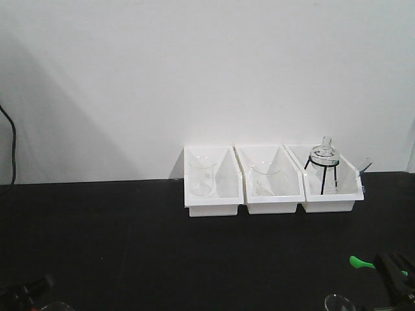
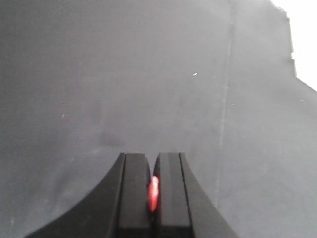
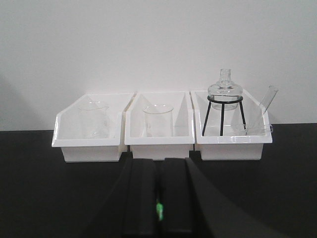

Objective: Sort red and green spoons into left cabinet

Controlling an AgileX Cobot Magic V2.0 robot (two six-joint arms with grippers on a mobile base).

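Noted: the left pincer point(image 2: 152, 166) pinches the red spoon point(image 2: 154, 193) and the right pincer point(image 3: 158, 168) the green spoon point(image 3: 159, 210), both over the near bench point(image 1: 130, 246), evidently gripped tight for carrying; the left cabinet is not in view.

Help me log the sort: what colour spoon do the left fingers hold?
Red spoon, clearest in the left wrist view between the fingers.

Red spoon point(image 2: 154, 194) pinched, green spoon point(image 1: 361, 262) pinched
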